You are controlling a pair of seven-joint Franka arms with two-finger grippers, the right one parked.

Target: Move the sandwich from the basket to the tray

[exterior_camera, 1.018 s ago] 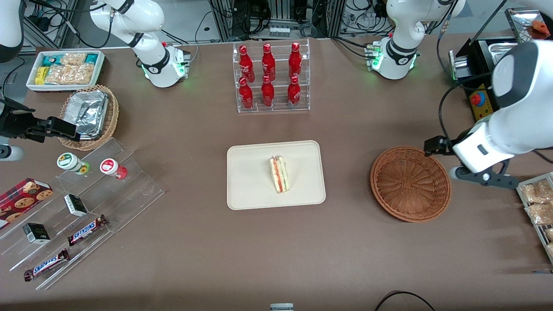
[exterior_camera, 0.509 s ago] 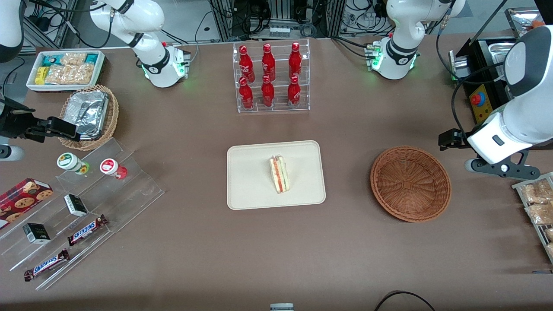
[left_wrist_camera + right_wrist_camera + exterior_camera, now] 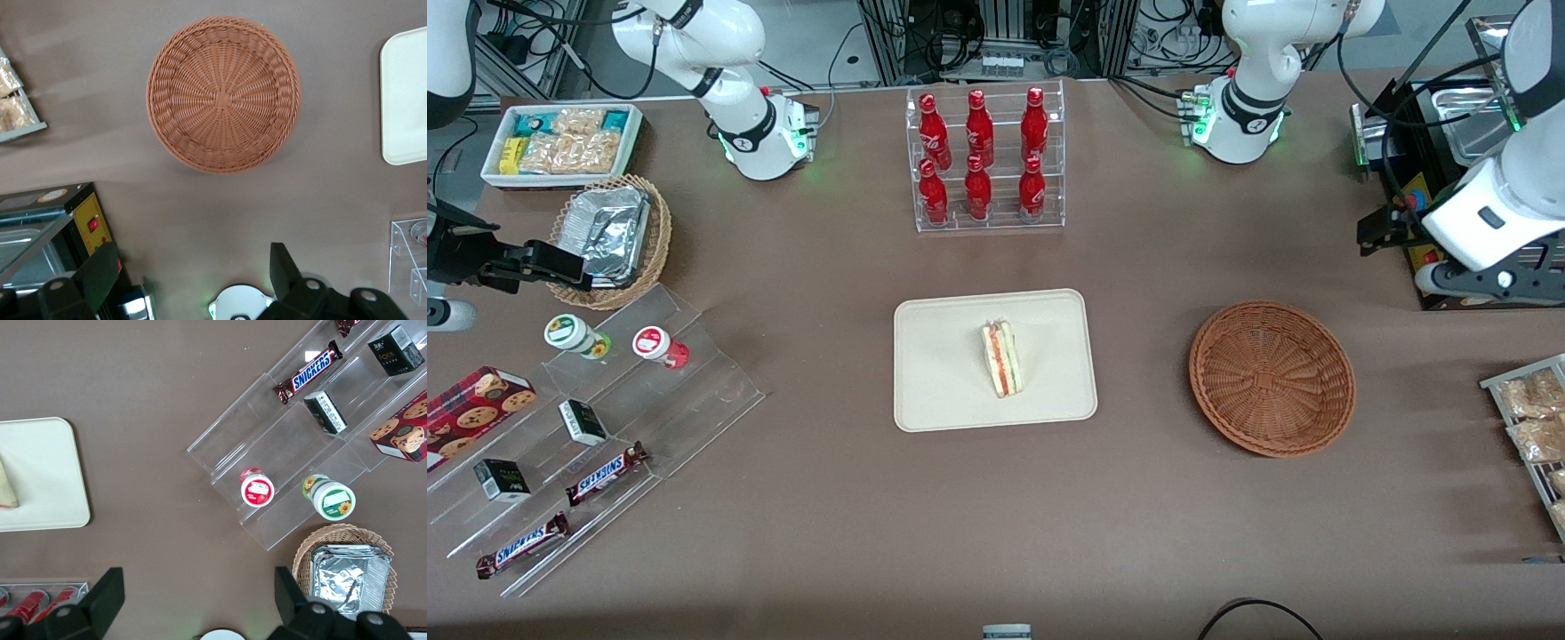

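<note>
The sandwich stands on the cream tray at the table's middle, its red and green filling facing up. Its edge also shows on the tray in the right wrist view. The reddish-brown basket lies beside the tray, toward the working arm's end, with nothing in it. In the left wrist view the basket and one end of the tray show. My gripper hangs high above the table edge by the black box, farther from the front camera than the basket. The gripper is open and holds nothing.
A clear rack of red bottles stands farther back than the tray. A black box with a red button sits under my arm. Snack packets lie near the basket. A tan foil basket and an acrylic snack stand are at the parked arm's end.
My gripper has drawn away from the basket's rim, toward the working arm's end and farther from the front camera. The sandwich, tray and basket have not moved.
</note>
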